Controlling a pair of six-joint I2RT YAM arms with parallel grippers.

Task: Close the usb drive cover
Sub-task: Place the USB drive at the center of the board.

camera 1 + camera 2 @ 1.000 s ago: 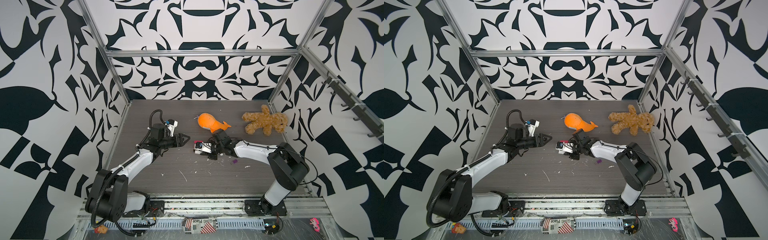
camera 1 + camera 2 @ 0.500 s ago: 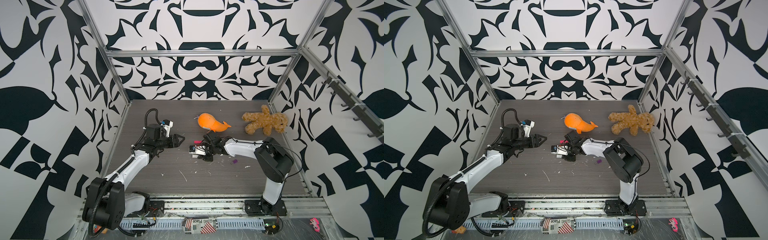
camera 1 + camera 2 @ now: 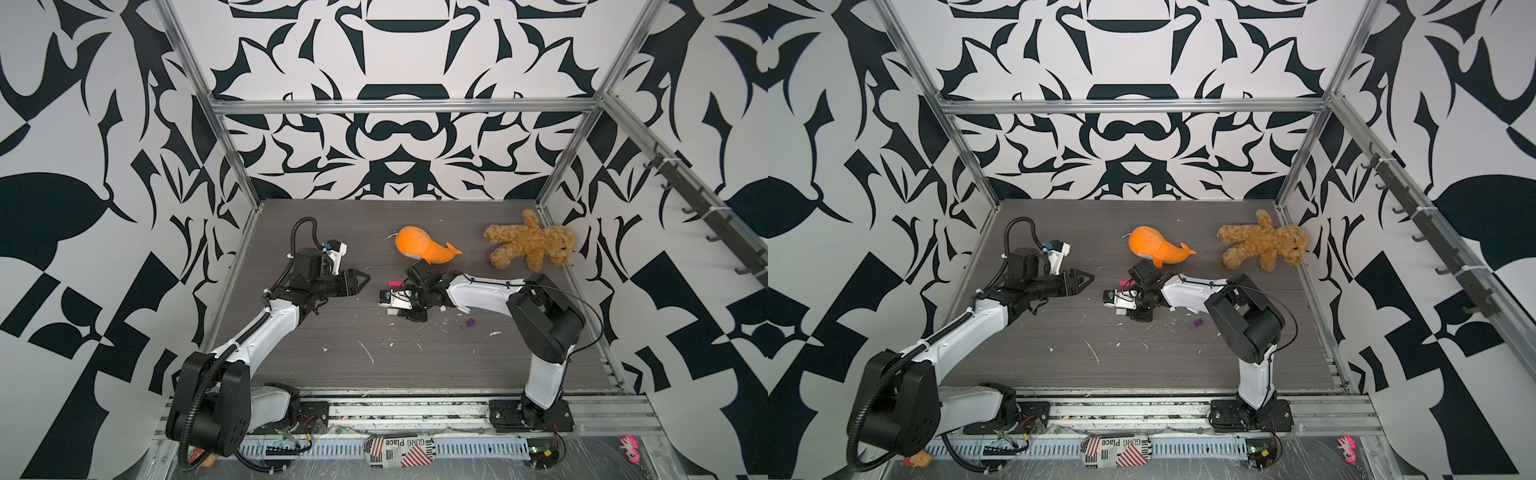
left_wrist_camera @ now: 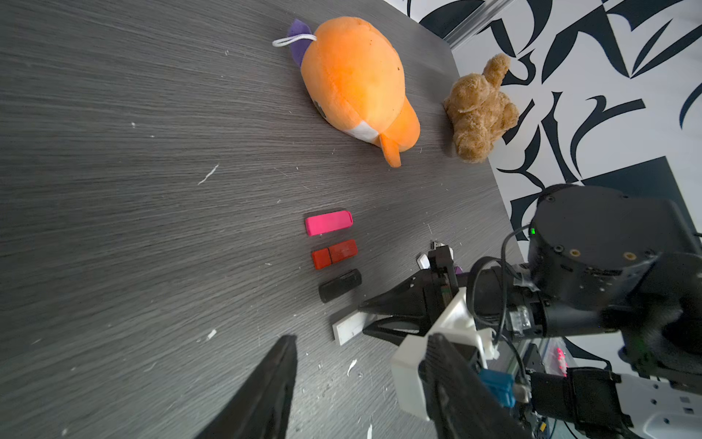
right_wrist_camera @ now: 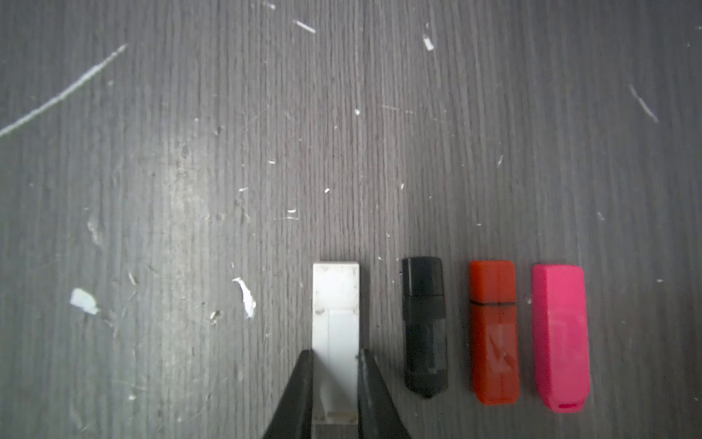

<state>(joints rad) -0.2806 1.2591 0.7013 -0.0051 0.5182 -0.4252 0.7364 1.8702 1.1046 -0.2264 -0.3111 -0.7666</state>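
Note:
A white usb drive (image 5: 336, 304) lies flat on the dark table, and my right gripper (image 5: 335, 353) is shut on its rear half. A seam crosses the drive near its free end, with the cover piece flush against the body. The left wrist view shows the same drive (image 4: 347, 328) sticking out of the right gripper (image 4: 362, 318). My left gripper (image 3: 365, 278) hovers a short way left of it, open and empty, its fingers (image 4: 281, 361) pointing at the drive.
Beside the white drive lie a black drive (image 5: 423, 327), a red drive (image 5: 494, 330) and a pink drive (image 5: 560, 334), side by side. An orange plush whale (image 3: 419, 249) and a brown teddy bear (image 3: 528, 245) sit behind. A small purple piece (image 3: 469, 323) lies to the right.
The right arm folded its elbow inward and its gripper came down a little, still shut on the white drive. The left gripper drew back slightly to the left.

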